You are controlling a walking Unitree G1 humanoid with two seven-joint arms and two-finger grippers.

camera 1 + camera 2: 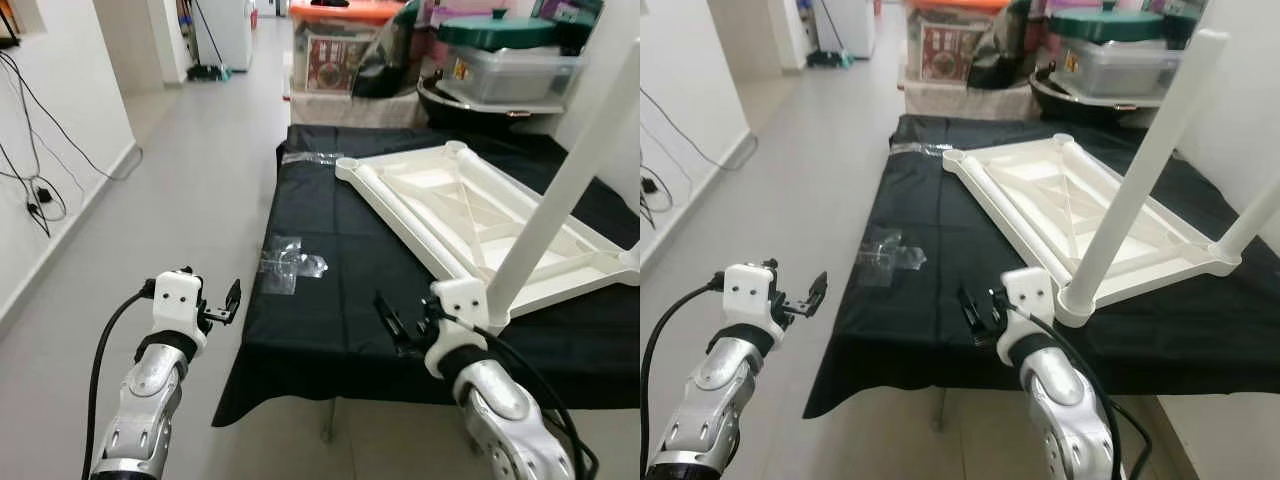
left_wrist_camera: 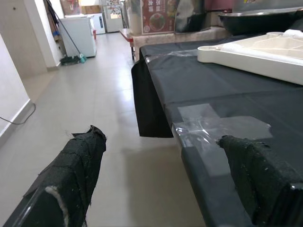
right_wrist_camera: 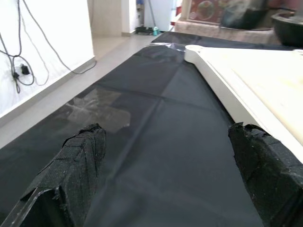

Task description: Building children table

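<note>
One white plastic children's table (image 1: 470, 215) lay upside down on the black-clothed desk (image 1: 340, 300), its round leg (image 1: 560, 190) cut off at the frame's edge. Crinkled clear tape lay nearby. Left gripper (image 1: 228, 303) and right gripper (image 1: 392, 322) hovered apart, empty.

one upside-down white tabletop (image 1: 470, 215), two legs (image 1: 1135, 180) fitted – two patches of clear tape, two grippers (image 1: 222, 305)

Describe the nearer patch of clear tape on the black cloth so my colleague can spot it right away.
Find the black-draped table with the upturned white children's table top lying on it. The nearer patch of clear tape lies flat near the cloth's left edge, apart from the top. Unlike the other clear patch at the far corner, it sits closest to the robot.
</note>
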